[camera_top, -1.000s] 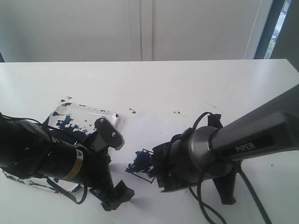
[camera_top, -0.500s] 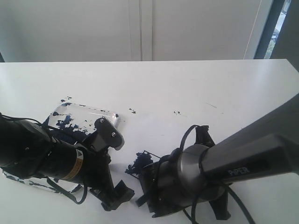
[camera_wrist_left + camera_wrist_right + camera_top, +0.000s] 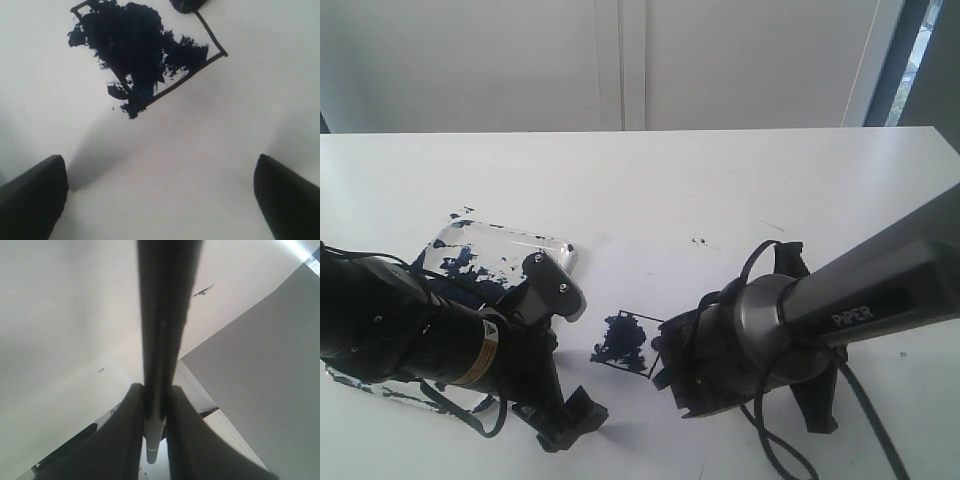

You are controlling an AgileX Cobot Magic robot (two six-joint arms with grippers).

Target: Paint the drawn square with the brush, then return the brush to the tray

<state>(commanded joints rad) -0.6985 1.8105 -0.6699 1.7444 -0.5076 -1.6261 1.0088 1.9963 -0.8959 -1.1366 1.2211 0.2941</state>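
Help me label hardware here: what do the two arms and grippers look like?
The left arm is a black cylinder with a yellow-and-white label, a grey screwed plate and thin black cables. The left gripper has blunt black fingers. The right arm is a dark grey tube with white PiPER lettering and looping black cables. The right gripper has dark grey fingers.

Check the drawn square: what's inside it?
Dark blue paint fills much of the square, spilling past one edge; the rest is bare white. A dark object hides one corner, so that spot cannot be seen.
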